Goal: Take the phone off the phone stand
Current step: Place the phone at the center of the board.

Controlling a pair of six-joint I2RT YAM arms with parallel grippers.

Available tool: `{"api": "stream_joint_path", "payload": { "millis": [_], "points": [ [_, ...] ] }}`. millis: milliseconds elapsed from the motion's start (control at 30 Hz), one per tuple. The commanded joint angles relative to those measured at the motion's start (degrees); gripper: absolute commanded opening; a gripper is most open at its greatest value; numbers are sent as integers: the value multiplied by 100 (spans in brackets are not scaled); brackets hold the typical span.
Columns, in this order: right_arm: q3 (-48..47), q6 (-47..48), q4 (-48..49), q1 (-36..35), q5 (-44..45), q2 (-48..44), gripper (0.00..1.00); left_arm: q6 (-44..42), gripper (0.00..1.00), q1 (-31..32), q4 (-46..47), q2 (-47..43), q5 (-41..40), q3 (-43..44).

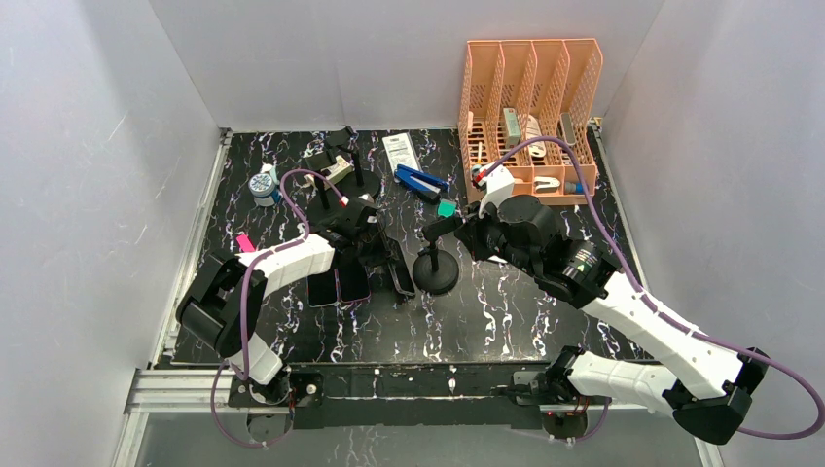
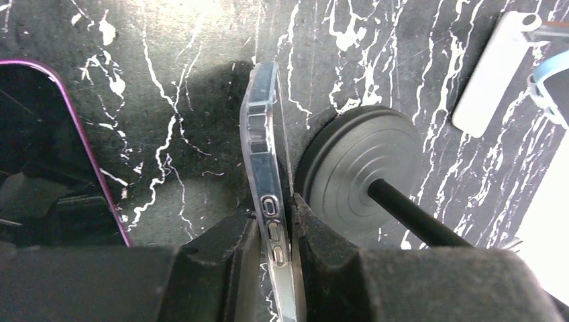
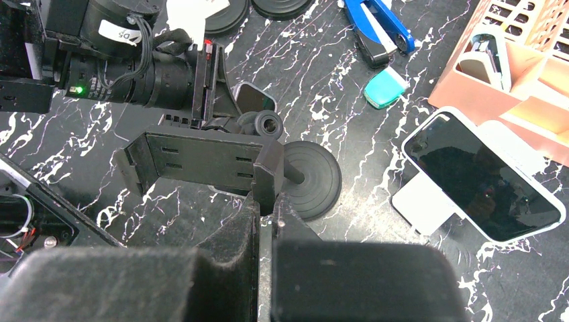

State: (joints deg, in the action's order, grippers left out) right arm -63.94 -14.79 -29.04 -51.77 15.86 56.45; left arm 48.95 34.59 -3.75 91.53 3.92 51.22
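The phone [image 2: 266, 154], in a clear case, stands edge-on between my left gripper's fingers [image 2: 276, 218], which are shut on its side by the buttons. In the top view it [image 1: 400, 274] hangs just left of the black phone stand's round base [image 1: 435, 271], apart from the cradle. My left gripper [image 1: 382, 255] is above it. My right gripper [image 1: 457, 228] is shut on the edge of the stand's black cradle [image 3: 201, 158]; in the right wrist view its fingers [image 3: 268, 201] pinch the cradle's side clamp above the base [image 3: 314, 180]. The phone's top corner [image 3: 255, 98] shows behind the cradle.
Two dark phones [image 1: 337, 287] lie flat left of the stand, one with a purple rim [image 2: 47, 168]. A white-cased phone [image 3: 483, 184] lies on the right. An orange organiser [image 1: 530, 97], a blue stapler [image 1: 420, 182], a teal eraser [image 1: 446, 207] and another stand [image 1: 355, 175] are at the back.
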Motion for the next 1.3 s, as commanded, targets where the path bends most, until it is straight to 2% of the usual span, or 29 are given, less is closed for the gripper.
{"api": "stream_joint_path", "payload": {
  "millis": [0,567,867,1133,1267],
  "points": [
    [-149,-7,660,9,5,-189,1,-282,19,-31,-447,-51,-302,-34],
    [-129,-31,638,9,-12,-212,1,-465,39,-40,-722,-151,-572,18],
    [-136,-63,611,9,-56,-226,1,-508,43,-40,-892,-418,-623,70],
    [-226,-74,610,9,-88,-190,1,-641,47,-40,-1228,-1389,-710,175],
    [-300,-53,603,10,-111,-156,1,-810,55,-40,-1272,-2155,-772,270]
  ]
}}
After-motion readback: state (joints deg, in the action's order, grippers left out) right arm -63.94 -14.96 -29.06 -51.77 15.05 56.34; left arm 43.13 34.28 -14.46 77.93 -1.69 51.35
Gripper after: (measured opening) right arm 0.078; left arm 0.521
